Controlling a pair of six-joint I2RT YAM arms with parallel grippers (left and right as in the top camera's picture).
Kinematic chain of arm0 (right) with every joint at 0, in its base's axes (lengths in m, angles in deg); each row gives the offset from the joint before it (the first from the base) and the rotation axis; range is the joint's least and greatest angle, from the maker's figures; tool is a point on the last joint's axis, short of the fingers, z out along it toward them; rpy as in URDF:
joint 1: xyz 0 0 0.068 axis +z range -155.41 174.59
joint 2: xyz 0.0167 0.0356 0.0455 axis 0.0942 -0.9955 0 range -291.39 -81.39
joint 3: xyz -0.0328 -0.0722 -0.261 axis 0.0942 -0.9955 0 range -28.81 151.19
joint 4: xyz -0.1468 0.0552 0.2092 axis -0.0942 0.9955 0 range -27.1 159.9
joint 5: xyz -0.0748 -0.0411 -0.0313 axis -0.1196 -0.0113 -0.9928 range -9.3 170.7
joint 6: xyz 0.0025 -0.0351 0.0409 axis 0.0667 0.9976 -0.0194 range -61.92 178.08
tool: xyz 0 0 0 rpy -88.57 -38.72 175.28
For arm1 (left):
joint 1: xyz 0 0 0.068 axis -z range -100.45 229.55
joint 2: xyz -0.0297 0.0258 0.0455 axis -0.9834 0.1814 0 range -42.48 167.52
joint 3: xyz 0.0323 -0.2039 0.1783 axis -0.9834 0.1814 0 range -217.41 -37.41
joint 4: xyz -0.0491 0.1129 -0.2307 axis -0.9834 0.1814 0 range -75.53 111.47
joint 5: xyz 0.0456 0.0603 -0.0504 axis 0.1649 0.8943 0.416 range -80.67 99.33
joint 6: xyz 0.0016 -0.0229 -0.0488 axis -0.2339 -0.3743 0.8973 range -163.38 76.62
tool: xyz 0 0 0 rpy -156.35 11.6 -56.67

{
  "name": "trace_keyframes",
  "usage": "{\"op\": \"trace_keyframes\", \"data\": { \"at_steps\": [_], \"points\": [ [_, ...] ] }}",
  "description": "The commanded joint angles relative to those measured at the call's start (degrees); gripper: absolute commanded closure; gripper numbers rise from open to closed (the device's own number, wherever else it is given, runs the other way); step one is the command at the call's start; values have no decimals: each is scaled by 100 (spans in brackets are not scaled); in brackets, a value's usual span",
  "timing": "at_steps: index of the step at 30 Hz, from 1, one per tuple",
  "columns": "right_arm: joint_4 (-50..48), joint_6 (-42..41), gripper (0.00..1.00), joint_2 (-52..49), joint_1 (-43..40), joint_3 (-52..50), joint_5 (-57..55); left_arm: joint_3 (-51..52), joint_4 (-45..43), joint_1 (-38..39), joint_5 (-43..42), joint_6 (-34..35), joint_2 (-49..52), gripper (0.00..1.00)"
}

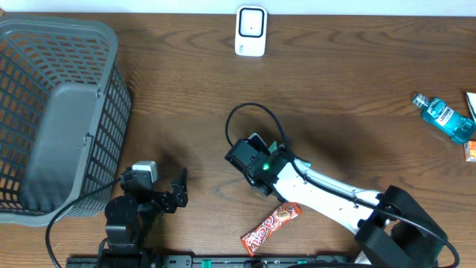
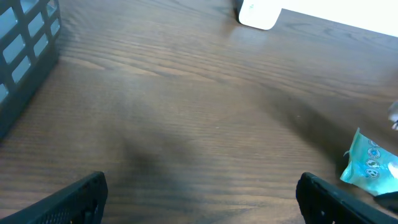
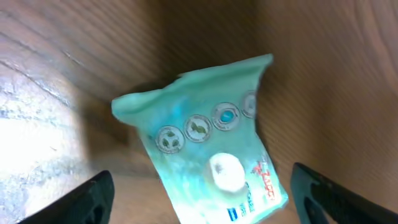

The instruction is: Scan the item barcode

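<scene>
Lying on table (image 1: pixel 335 89), well apart from basket (image 1: pixel 111 126): teal packet (image 3: pixel 205 155).

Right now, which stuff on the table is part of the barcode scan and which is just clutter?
Job: teal packet under the open right claw; white scanner farther back.
Lying about: grey basket, red candy bar, blue mouthwash bottle, orange box.

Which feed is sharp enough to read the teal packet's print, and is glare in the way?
Right wrist: teal packet is close but soft, print unreadable; glare washes the table at left. Left wrist: fairly sharp, but packet cut by the right edge. Overhead: sharp, but the right arm covers most of it.
</scene>
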Motion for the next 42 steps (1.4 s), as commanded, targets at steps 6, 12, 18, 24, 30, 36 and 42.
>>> {"op": "trace_keyframes", "data": {
  "at_steps": [6,12,18,24,30,36,42],
  "points": [
    [-490,514,18,-20,-9,-758,-302,37,70,20,-26,9,-24,4],
    [-866,516,28,-26,-11,-1298,-555,39,70,20,-26,9,-24,4],
    [-1104,511,87,-26,-74,-1486,-868,39,70,20,-26,9,-24,4],
    [-1045,511,99,-7,-55,-1318,-601,39,70,17,-26,9,-24,4],
    [-31,586,99,129,-533,-197,876,39,70,20,-26,9,-24,4],
    [1294,1565,99,409,-1213,894,3943,37,70,17,-24,9,-24,4],
    [1515,2743,99,409,-2063,793,6778,39,70,17,-24,9,-24,4]
  ]
}}
